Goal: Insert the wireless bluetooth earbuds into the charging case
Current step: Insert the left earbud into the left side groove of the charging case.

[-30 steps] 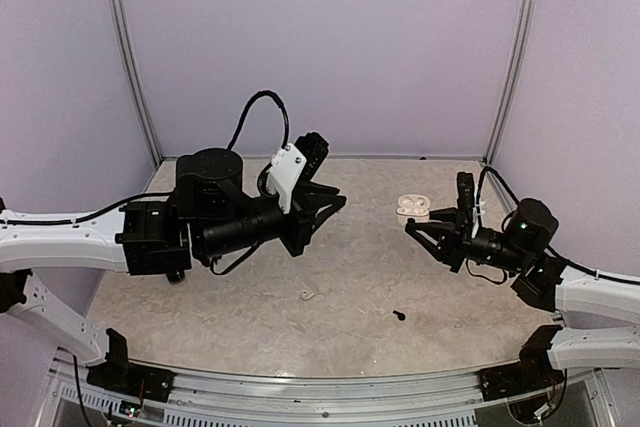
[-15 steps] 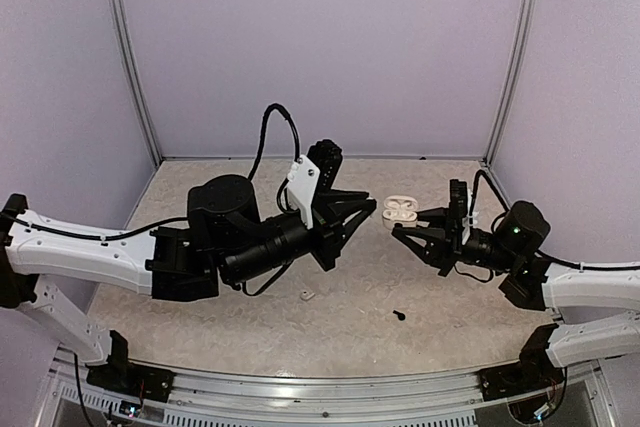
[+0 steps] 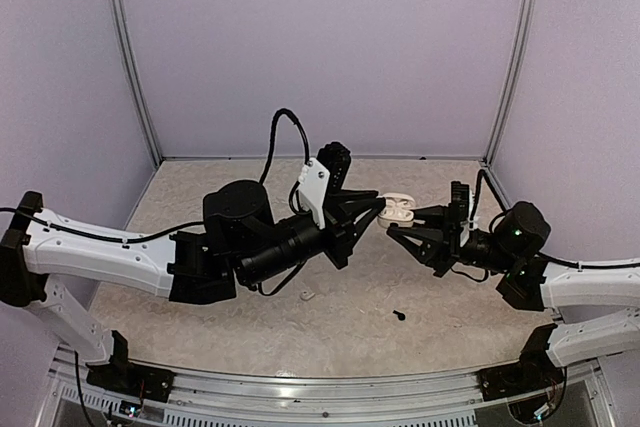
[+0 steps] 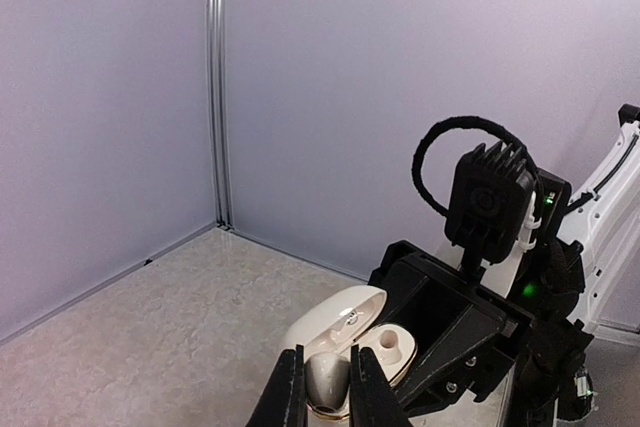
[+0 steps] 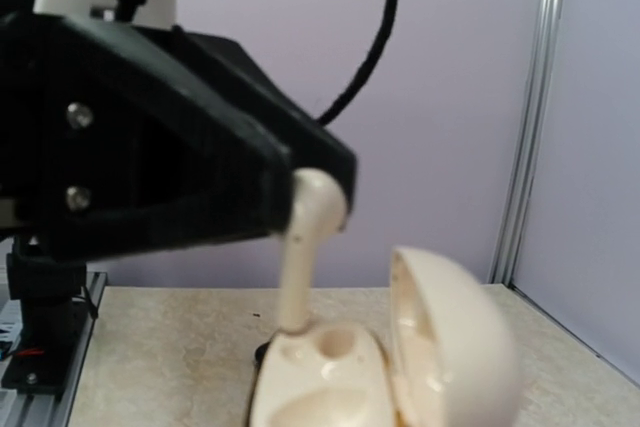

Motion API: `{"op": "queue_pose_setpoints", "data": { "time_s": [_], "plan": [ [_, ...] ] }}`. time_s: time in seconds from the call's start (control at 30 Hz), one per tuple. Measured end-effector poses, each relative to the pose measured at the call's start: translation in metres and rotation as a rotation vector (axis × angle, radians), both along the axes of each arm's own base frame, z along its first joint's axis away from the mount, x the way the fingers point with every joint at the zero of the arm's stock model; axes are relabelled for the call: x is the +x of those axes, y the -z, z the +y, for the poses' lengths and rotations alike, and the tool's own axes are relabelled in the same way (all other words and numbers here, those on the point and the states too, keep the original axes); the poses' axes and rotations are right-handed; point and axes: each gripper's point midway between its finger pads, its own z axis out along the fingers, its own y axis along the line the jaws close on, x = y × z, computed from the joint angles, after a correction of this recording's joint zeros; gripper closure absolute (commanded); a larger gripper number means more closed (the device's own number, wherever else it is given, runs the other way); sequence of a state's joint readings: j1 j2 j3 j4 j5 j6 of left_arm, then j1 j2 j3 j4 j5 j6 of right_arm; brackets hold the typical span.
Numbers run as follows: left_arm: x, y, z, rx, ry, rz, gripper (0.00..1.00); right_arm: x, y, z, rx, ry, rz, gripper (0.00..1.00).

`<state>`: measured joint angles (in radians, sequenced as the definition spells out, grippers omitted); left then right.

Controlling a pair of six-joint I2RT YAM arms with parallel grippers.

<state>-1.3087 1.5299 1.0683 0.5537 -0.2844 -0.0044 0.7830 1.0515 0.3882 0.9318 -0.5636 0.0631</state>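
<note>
Seen from above, both arms meet over the middle of a marbled beige bench (image 3: 470, 307) closed in by lilac walls (image 3: 330, 47). The left claw (image 3: 377, 209) and the right claw (image 3: 404, 222) come tip to tip. The white charging case (image 3: 400, 209) is clamped in the right claw, clear of the surface. Only this view shows a loose white earbud (image 3: 307, 295) and a black earbud (image 3: 399, 315) lying on the bench nearer the arm bases, apart from each other.

The left wrist camera shows the left claw (image 4: 327, 355) pressed together on the pinched earbud (image 4: 327, 379), directly over the open charging case (image 4: 345, 332). The right claw's black frame sits just behind the case.

From the right wrist, the pinched earbud (image 5: 300, 257) has its long axis nearly upright. Its head is up at the left claw's tip and its stem points down, meeting the far-left socket of the charging case (image 5: 320, 377). The lid (image 5: 455, 347) stands open to the right. The right claw's own tips are out of frame here.
</note>
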Motion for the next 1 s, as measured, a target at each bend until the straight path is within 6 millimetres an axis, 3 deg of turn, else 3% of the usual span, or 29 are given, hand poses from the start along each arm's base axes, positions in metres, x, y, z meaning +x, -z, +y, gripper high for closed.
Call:
{"op": "queue_pose_setpoints", "data": {
  "time_s": [0.57,0.87,1.0],
  "plan": [
    [0.006,0.001,-0.002,-0.014,-0.007,0.01,0.99,-0.003,-0.005,0.003,0.009,-0.012,-0.007,1.0],
    [0.006,0.002,-0.005,-0.004,-0.033,-0.002,0.93,-0.001,-0.011,0.0,0.03,0.016,-0.005,1.0],
    [0.008,0.002,-0.007,-0.005,-0.052,-0.005,0.87,0.001,-0.013,-0.002,0.035,0.026,-0.005,1.0]
  ]
}}
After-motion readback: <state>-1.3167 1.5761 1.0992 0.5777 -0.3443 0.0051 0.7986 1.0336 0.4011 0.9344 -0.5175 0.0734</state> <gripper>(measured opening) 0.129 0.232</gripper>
